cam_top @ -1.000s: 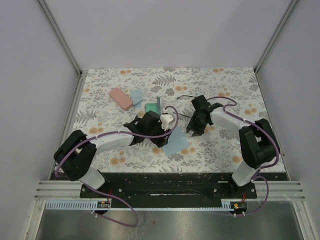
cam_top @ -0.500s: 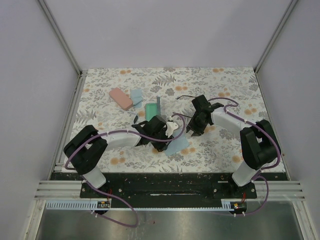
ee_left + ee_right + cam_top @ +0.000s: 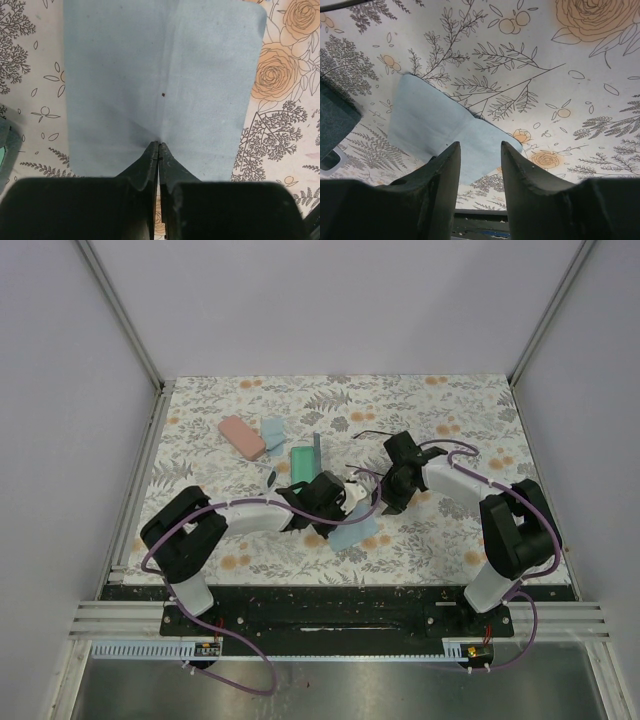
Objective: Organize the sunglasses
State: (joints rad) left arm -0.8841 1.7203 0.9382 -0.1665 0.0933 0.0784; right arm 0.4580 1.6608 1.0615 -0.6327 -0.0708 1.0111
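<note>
The left jaws are pinched shut on the edge of a blue cloth (image 3: 165,75). Left of them the whitish sunglasses (image 3: 352,496) lie on the bench (image 3: 450,535), the black pair (image 3: 368,434) farther back. The right jaws hang half open, empty.

The scene is enclosed by plain pale lilac-grey walls (image 3: 340,300), joined at the back corners by slanting silver aluminium profiles (image 3: 118,310). The table is covered by a white sheet printed with grey ferns and orange roses (image 3: 450,410); the print is seen close up in both wrist views. Along the near edge a flat black mounting plate (image 3: 330,612) is laid, followed by a white slotted cable duct (image 3: 330,648) and a dull grey metal ledge (image 3: 330,690). Soft, even light is cast, and only faint shadows are thrown.
</note>
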